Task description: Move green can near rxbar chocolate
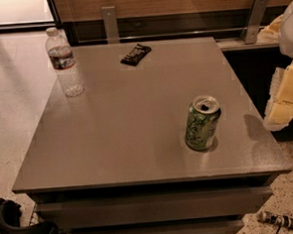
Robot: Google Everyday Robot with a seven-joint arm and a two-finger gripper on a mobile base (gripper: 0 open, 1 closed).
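Note:
The green can (202,123) stands upright on the grey table (123,140), towards its front right, with its silver top and pull-tab hole showing. The rxbar chocolate (135,54), a flat dark wrapper with pale lettering, lies near the table's far edge, left of centre. The two are far apart. My gripper (284,101) shows as a pale yellow-and-white shape at the right edge of the view, raised above the table's right side, to the right of the can and not touching it.
A clear plastic water bottle (64,62) stands at the table's far left corner. A wooden wall with metal brackets (110,23) runs behind the table. A black part (14,229) sits at the bottom left and a striped object (285,222) lies on the floor.

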